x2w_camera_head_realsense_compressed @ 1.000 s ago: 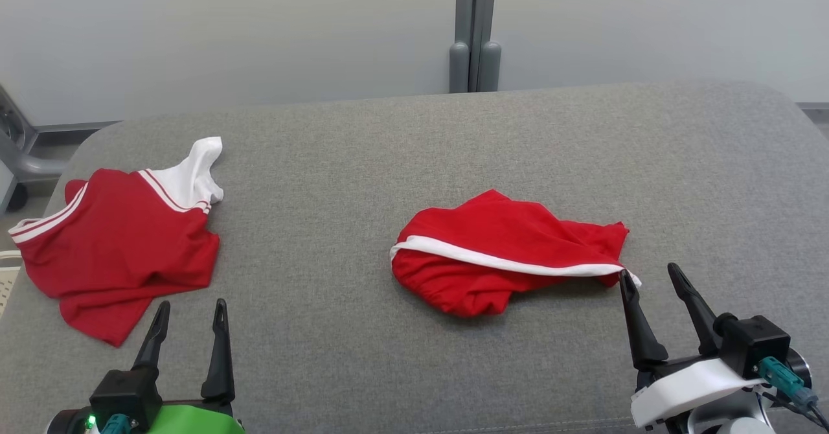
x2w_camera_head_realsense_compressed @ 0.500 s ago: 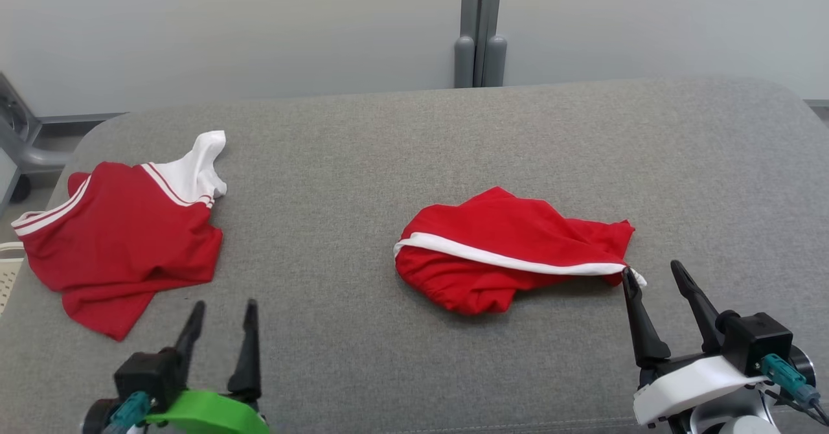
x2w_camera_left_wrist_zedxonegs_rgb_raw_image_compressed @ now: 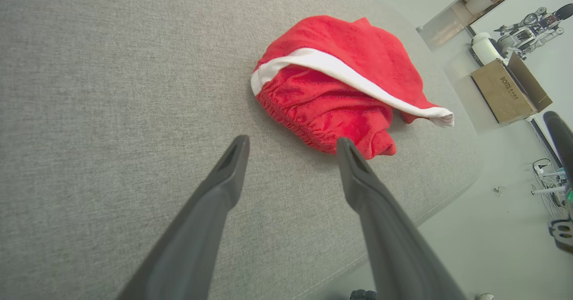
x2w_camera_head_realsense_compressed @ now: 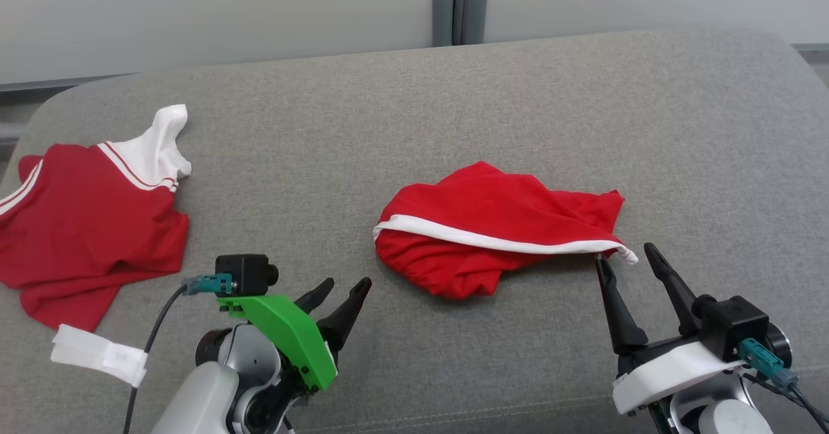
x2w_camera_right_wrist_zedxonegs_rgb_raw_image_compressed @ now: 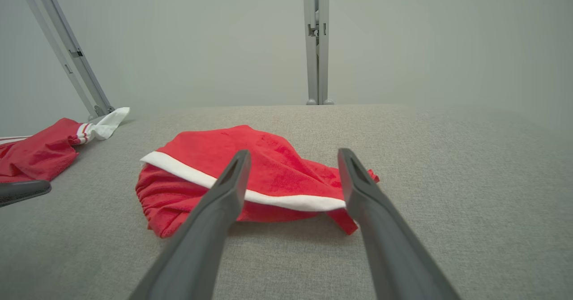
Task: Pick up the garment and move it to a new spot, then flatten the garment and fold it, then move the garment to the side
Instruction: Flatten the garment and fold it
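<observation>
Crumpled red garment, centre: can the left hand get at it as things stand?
Probably yes. The left hand is open and pointing at the red garment, with bare gray cushion between them and nothing in the way.

Honestly not much to read here. The only real print is on the brown cardboard box (x2w_camera_left_wrist_zedxonegs_rgb_raw_image_compressed: pixel 510 92) standing on the floor (x2w_camera_left_wrist_zedxonegs_rgb_raw_image_compressed: pixel 483 237) past the edge of the grey couch (x2w_camera_left_wrist_zedxonegs_rgb_raw_image_compressed: pixel 89 67) in the left wrist view. It's 1 short line of dark letters running slantwise across the box's side, but way too small and blurry for me to make out. In the head view there's also a white strip (x2w_camera_head_realsense_compressed: pixel 97 355) stuck around the left arm's cable, in view just beside the lower edge of the red shirt (x2w_camera_head_realsense_compressed: pixel 84 227). It has a faint grey patch on it, and I can't read anything there either.
</observation>
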